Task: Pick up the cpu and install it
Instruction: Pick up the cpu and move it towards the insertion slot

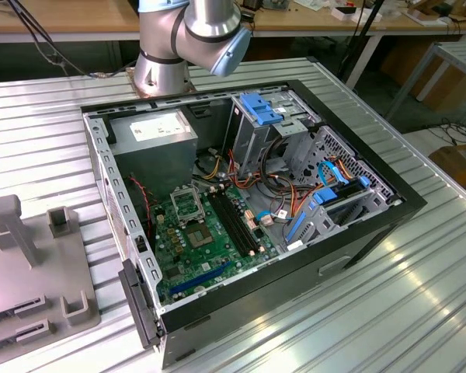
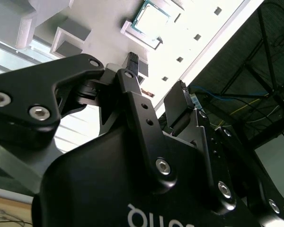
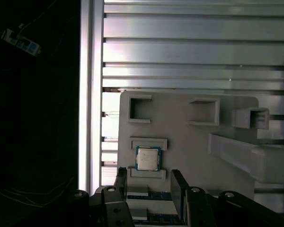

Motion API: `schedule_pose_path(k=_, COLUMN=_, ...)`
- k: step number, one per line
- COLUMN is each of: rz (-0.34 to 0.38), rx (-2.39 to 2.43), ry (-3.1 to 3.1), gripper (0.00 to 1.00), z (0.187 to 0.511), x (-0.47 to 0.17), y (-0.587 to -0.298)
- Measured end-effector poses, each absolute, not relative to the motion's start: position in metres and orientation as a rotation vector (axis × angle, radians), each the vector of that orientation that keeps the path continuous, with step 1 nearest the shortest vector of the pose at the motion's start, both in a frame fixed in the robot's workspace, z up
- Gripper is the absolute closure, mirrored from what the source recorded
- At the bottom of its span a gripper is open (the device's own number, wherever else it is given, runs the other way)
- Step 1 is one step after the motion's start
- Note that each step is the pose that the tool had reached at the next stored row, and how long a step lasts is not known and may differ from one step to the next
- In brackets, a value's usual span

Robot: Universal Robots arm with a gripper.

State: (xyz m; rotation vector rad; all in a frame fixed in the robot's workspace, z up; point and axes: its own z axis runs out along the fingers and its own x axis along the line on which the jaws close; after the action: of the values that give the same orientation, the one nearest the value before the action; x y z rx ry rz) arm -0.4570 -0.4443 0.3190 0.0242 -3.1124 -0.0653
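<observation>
Currently, the scene is standing like this:

Chip: the cpu [image 3: 147, 158] is lying flat, silver side up, between two low ridges of the grey holder tray [image 3: 189, 142]. In the second wrist view the cpu [image 2: 152, 19] is showing ahead of the fingertips, well apart from them.

Gripper: in the first wrist view the gripper [image 3: 149, 189] is hovering near the chip, and its two dark fingers [image 3: 121, 182] are standing apart with nothing between them. The jaws are released and empty.

Computer: the open computer case [image 1: 217, 326] is lying on its side on the ribbed metal table [image 1: 419, 311]. The green motherboard [image 1: 210, 249] is lying inside, and its square socket [image 1: 189, 203] is looking bare, with no chip in it as far as can be told.

Tray position: in the exterior view the tray [image 1: 31, 272] is sitting at the exterior view's left, apart from the case.

Progress: the task is looking to be at its beginning. Nothing is picked up yet. The grasping, the carrying to the case and the placing into the socket are all left to do.
</observation>
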Motion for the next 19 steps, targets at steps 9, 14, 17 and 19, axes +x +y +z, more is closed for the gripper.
schedule_pose_path(k=9, rz=-0.065, rx=0.026, ry=-3.112, gripper=0.50, z=0.316, x=-0.457, y=-0.445)
schedule_pose_path(k=14, rz=-0.065, rx=0.026, ry=-3.112, gripper=0.50, z=0.306, x=-0.457, y=-0.451)
schedule_pose_path(k=17, rz=-0.065, rx=0.026, ry=-3.112, gripper=0.50, z=0.300, x=-0.457, y=-0.455)
schedule_pose_path(k=19, rz=-0.065, rx=0.027, ry=-3.112, gripper=0.50, z=0.296, x=-0.457, y=-0.458)
